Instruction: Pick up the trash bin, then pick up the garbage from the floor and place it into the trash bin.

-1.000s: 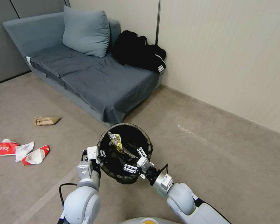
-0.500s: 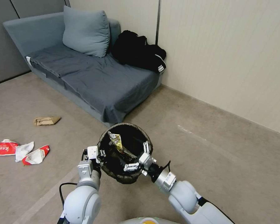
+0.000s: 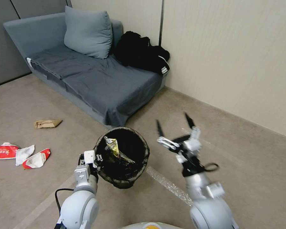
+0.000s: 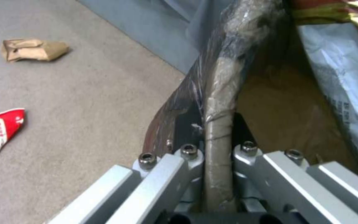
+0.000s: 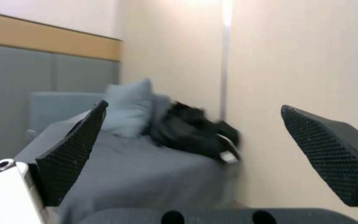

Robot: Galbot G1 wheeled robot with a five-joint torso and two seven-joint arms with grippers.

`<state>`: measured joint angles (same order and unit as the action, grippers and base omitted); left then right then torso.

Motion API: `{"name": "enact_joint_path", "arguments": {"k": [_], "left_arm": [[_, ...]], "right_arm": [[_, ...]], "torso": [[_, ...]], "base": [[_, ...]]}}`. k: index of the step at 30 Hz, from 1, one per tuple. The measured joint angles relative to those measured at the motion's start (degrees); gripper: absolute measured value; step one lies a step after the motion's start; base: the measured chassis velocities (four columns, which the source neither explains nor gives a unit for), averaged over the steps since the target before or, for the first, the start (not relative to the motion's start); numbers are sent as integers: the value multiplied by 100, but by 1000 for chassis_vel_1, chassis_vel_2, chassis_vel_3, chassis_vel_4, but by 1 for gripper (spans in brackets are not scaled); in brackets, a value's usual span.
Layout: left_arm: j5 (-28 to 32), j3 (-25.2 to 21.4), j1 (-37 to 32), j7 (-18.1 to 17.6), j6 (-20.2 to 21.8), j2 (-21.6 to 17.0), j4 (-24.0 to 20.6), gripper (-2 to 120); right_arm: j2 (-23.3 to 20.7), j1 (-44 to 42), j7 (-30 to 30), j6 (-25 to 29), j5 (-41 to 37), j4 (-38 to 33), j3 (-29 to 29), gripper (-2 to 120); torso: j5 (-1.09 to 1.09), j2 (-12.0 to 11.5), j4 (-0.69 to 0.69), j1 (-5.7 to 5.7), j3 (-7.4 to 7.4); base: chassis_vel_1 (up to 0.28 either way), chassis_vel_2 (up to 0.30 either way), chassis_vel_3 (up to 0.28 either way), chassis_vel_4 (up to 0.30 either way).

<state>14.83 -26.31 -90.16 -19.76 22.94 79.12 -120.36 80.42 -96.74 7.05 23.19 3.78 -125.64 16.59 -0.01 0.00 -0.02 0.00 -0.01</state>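
Low in the middle of the head view, the trash bin (image 3: 122,157) hangs off the floor, its dark-lined rim pinched between the jaws of the left gripper (image 3: 97,158); the left wrist view shows the rim (image 4: 218,102) wedged tight between both fingers. A gold-yellow foil wrapper (image 3: 112,147) already lies inside. The change is on the other side: half a second ago the right gripper (image 3: 174,124) was down at the bin's mouth, and now it has swung up and away to the right of the bin, jaws spread wide and holding nothing, pointing toward the sofa (image 3: 95,76) and wall. I read that as a drop just finished, so 1 piece is binned and the arm is free for the next. Garbage remains at the left edge of the head view: a crumpled brown paper bag (image 3: 47,123), 2 red-and-white wrappers (image 3: 4,150) (image 3: 37,159) and a white tissue (image 3: 24,153) between them, all well apart from the bin.
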Motion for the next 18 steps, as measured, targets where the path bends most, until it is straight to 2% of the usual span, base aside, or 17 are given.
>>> {"name": "enact_joint_path", "arguments": {"k": [8, 18], "left_arm": [[54, -6, -35, -28, -9, 30, -46, 0], [75, -14, -104, -29, -10, 42, -186, 0]], "right_arm": [[179, -326, 204, 312, 144, 402, 212, 100], [314, 9, 268, 331, 142, 874, 207, 100]], "torso": [[0, 0, 2, 0, 0], [0, 0, 2, 0, 1]], "base": [[0, 0, 0, 0], [0, 0, 0, 0]]}}
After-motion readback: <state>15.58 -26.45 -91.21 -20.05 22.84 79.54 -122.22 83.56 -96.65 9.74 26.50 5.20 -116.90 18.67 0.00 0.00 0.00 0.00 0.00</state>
